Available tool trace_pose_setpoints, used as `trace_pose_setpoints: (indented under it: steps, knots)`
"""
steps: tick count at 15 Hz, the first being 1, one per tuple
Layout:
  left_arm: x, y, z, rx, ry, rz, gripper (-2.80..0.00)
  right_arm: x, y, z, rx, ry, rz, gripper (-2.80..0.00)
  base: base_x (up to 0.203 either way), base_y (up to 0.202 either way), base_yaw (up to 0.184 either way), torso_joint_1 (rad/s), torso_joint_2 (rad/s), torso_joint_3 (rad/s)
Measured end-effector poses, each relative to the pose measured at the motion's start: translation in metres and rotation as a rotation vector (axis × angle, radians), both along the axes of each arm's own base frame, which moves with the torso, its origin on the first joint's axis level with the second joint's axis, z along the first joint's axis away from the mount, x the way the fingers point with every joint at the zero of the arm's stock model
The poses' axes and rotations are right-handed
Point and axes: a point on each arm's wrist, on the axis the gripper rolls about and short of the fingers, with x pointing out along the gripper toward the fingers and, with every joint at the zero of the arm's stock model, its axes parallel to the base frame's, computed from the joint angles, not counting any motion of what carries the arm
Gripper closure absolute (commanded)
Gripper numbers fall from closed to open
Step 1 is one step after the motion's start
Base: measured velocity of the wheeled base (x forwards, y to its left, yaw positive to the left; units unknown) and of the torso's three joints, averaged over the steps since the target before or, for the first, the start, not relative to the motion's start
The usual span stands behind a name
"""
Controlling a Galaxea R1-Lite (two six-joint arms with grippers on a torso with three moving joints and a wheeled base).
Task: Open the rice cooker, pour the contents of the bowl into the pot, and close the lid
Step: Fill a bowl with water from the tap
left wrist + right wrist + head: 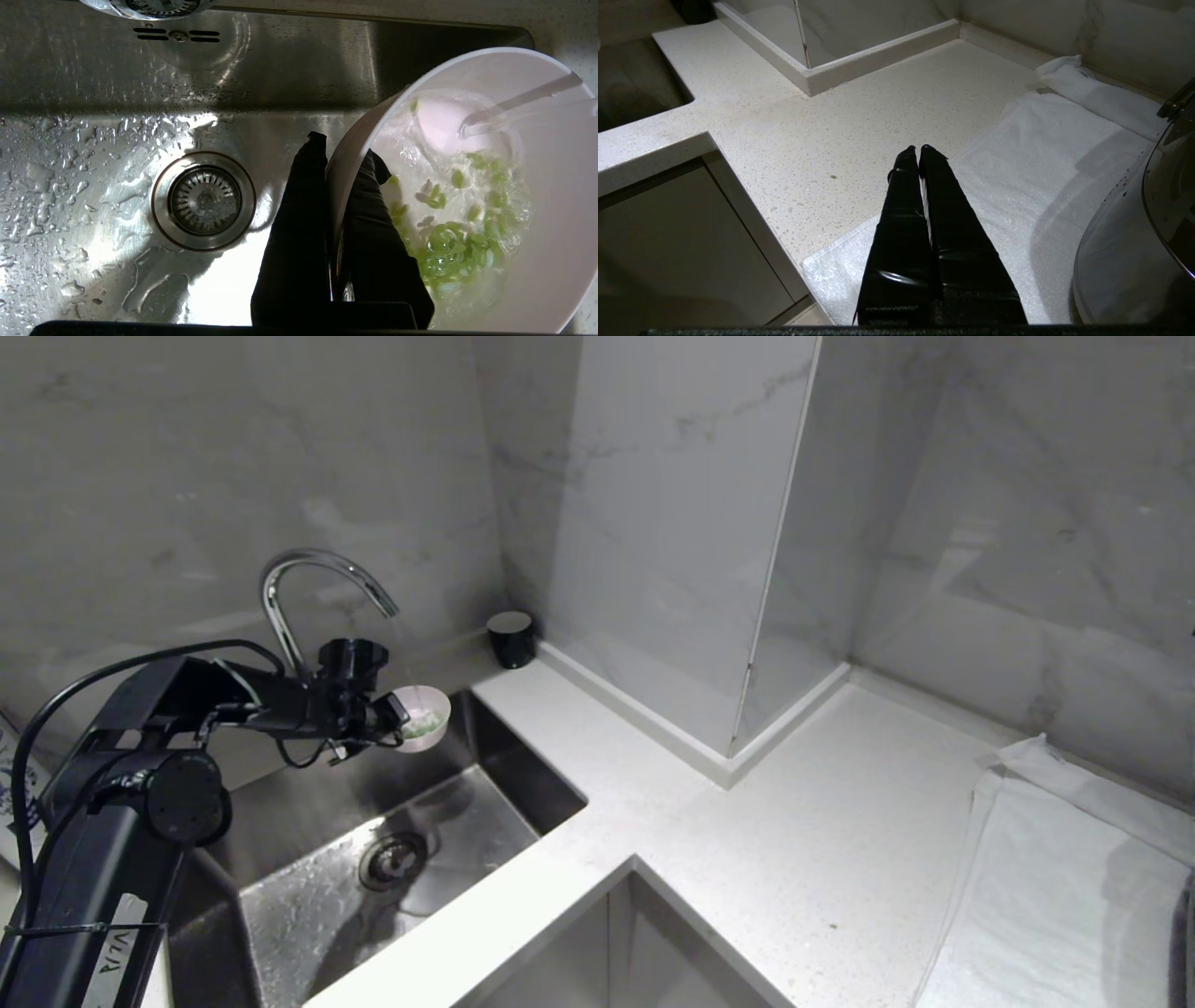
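1. Your left tool [334, 154] is clamped on the rim of the bowl [422, 715], one finger inside the wall and one outside, holding it over the sink [280, 859] under the faucet [317, 581], near the sink's back edge.
2. Water is running into the bowl. The green bits [460, 233] float loose in it, so overfilling will likely wash them over the rim and down the drain [203, 200].
3. The grip is on a thin wet rim only. As the water adds weight, the bowl could pivot or slip between the fingers; any tilt dumps the contents into the sink.
4. Carrying a full bowl across the tabletop [747, 840] would probably slosh water on the way.
5. Your right tool [917, 149] is closed on nothing, parked above the white towel [1036, 154] near the tabletop's right edge.
6. Only the left wrist view shows the finger placement, the water stream and the floating bits.
7. Only the head view shows the faucet arc and where the bowl sits over the sink.
8. Only the right wrist view shows a rounded shiny body at its edge; it may be the rice cooker, you can't tell. The lid is not visible.
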Motion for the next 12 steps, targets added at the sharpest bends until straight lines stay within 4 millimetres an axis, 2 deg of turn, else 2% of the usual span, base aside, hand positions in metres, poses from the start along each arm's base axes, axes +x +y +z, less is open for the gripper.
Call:
trace_pose_setpoints:
  steps: [12]
  knots:
    - [0.0001,0.0008,0.0007,-0.002,-0.002,0.002,0.0,0.0,0.0,0.0,0.0,0.0,0.0,0.0,0.0,0.0,0.0,0.0,0.0,0.0]
